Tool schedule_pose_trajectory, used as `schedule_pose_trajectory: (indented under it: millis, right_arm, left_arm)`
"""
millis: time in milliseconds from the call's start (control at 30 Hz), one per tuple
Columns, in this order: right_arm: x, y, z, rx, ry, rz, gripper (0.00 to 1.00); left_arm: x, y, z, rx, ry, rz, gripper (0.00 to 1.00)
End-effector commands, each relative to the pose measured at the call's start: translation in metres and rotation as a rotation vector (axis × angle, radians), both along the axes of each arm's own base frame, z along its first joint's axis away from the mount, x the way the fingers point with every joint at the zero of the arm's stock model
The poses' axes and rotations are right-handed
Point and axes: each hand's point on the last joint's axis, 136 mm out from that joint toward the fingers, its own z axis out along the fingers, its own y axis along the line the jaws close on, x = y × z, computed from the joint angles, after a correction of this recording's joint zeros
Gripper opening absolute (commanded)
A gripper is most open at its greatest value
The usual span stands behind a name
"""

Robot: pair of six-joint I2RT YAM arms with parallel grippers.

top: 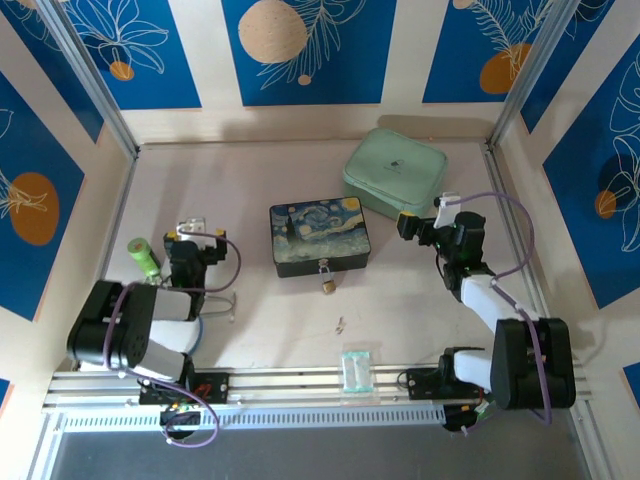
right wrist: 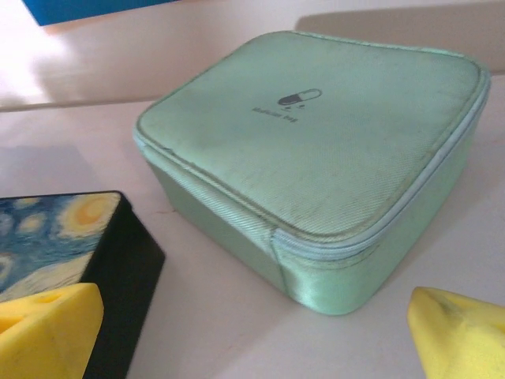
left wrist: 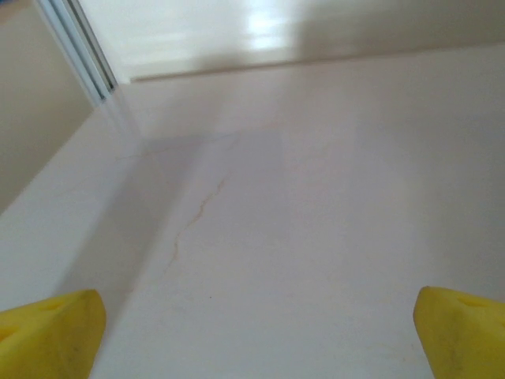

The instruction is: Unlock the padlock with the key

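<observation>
Currently, no step of the unlocking is complete. From where I stand, the painted box sits at table centre. The padlock lies just beside the box's front wall, at 6 o'clock from it and below the silver latch. Whether the shackle passes through the latch, or is sprung, is too small to tell. The key lies loose on the table, further out at 6 o'clock, apart from the padlock and short of the clear packet.

Left gripper: released, fingers spread wide over bare table at 9 o'clock from the box, holding nothing.

Right gripper: released and empty, at 3 o'clock from the box, facing the mint-green pouch, which lies at 1 o'clock.

Remaining steps, by my judgement:
1. Pick up the key.
2. Steady the padlock.
3. Insert the key and turn it.
4. Free the shackle.
</observation>
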Motion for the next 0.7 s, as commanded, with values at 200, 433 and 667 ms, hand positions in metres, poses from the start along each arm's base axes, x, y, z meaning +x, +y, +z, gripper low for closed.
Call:
schedule_pose_trajectory:
  millis: [200,433,667]
  right_arm:
    - [-0.028,0.005,-0.008,0.324,0.322,-0.072,0.99]
    - [-0.067,0.048,-0.018,0.352,0.514,0.028,0.99]
    - [-0.133,0.101,-0.044,0.235,0.750,0.114,0.99]
  left_arm:
    - [-0.008,-0.005,0.082,-0.339,-0.023,0.070,1.00]
    - [-0.027,-0.054,0.075,-0.825,0.086,-0.067,1.00]
    - [-0.085,-0.112,0.038,-0.802,0.533,-0.130,1.00]
